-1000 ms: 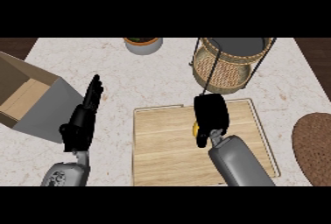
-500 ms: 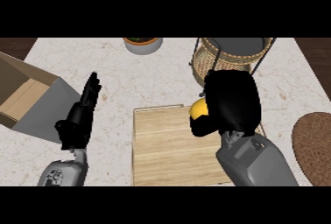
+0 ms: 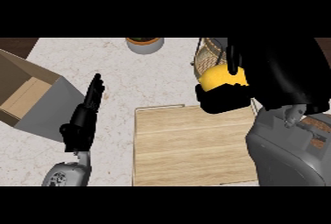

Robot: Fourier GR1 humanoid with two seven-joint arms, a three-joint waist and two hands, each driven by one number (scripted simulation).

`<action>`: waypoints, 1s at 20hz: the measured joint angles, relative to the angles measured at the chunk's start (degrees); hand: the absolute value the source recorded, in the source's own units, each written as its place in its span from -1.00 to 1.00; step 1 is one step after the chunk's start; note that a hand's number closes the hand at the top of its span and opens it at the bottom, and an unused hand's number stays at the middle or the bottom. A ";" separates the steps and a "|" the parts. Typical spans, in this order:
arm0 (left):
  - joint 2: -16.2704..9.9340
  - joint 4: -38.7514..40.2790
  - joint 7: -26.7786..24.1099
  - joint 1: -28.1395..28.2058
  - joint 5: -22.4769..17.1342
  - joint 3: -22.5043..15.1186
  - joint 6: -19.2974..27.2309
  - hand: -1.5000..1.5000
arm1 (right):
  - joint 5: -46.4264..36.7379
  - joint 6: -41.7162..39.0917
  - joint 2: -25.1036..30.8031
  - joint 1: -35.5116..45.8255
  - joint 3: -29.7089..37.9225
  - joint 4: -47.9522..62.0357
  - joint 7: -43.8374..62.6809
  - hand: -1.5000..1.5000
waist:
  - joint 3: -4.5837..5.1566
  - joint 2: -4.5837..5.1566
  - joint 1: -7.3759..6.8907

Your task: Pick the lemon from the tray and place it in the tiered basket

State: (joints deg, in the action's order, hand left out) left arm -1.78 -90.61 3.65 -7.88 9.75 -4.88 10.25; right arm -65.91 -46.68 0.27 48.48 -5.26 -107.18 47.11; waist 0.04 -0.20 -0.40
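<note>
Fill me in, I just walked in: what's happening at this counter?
The robot's black right hand is curled round a yellow lemon, lifted off the pale wooden tray and held up by the woven tiered basket. It is not in the basket yet. The black left hand rests open over the counter.

Tray [image 3: 187,148] lies mid-worktop [image 3: 129,83]. Open box [image 3: 32,103] at the left edge. Small pot [image 3: 144,43] at the far edge. Tiered basket [image 3: 210,54] behind the tray's right part. Right hand [image 3: 271,74] with lemon [image 3: 216,78] between tray and basket. Left hand [image 3: 84,118] between box and tray.
</note>
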 measured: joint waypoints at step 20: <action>0.17 0.59 0.14 -0.75 0.14 0.05 -0.34 0.00 | 0.71 19.87 10.24 12.05 8.77 32.82 -9.82 1.00 | -0.02 0.36 -0.23</action>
State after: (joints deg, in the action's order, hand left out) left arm -1.61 -90.02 3.79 -8.63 9.88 -4.83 9.91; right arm -65.21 -26.81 10.52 60.53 3.51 -74.36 37.29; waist 0.02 0.16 -0.62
